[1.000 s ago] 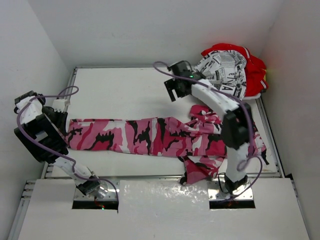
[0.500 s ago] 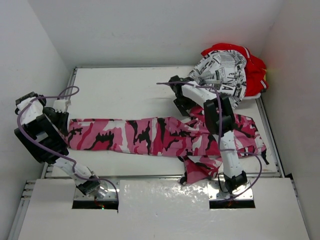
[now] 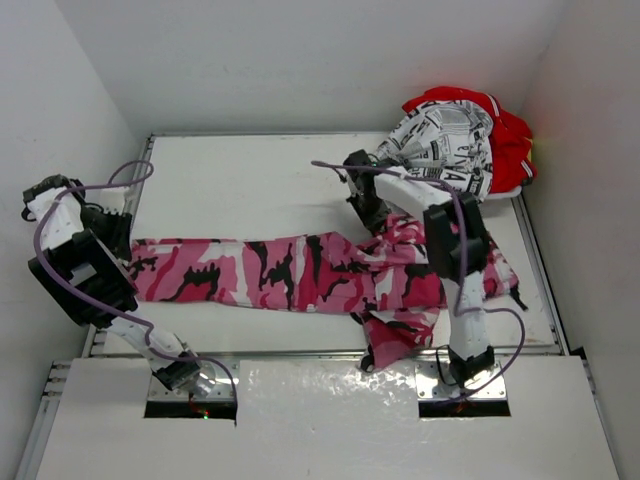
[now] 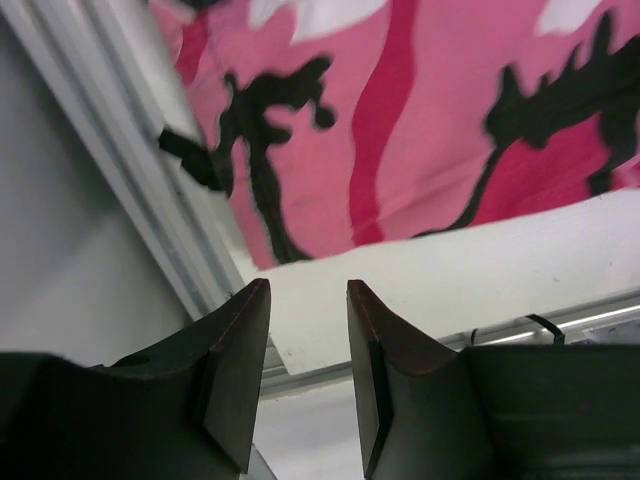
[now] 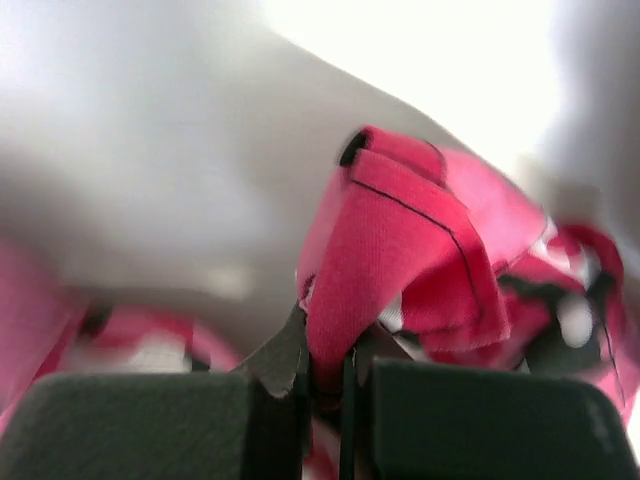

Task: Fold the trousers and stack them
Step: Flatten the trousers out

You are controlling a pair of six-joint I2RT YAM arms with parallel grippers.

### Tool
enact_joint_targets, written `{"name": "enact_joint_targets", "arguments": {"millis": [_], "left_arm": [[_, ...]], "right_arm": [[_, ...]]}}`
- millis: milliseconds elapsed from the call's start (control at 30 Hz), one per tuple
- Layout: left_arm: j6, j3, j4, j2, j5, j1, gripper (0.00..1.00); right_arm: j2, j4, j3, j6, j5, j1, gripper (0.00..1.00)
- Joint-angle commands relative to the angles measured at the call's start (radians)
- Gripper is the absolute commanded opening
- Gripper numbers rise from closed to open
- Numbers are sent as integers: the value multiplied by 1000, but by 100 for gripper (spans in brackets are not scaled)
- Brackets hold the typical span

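The fold of camouflage trousers (image 5: 400, 260) in the right pincer (image 5: 325, 372) covers its tips; behind it is grey blur and more pink cloth. Ahead of the left pincer (image 4: 305, 292) the cloth runs off the top edge. Beyond the right pincer, newsprint trousers (image 3: 450, 140) hide most of the red trousers (image 3: 512, 140).

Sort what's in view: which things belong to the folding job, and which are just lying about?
Job: camouflage trousers, pinched in the right hand; newsprint-patterned trousers; red trousers; open left hand.
Just there: table; purple cable.
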Motion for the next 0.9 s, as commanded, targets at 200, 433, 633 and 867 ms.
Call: {"name": "enact_joint_targets", "arguments": {"millis": [200, 433, 633, 867], "left_arm": [[-18, 147, -21, -11, 109, -22, 35], [-64, 227, -15, 21, 161, -140, 35], [-158, 346, -3, 85, 253, -373, 36], [-257, 337, 62, 159, 383, -522, 37]], "right_arm": [[-976, 1085, -706, 112, -594, 36, 0], [-1104, 832, -1119, 172, -538, 43, 3], [-1041, 472, -1095, 24, -461, 45, 56], [-1139, 618, -946, 46, -644, -14, 86]]}}
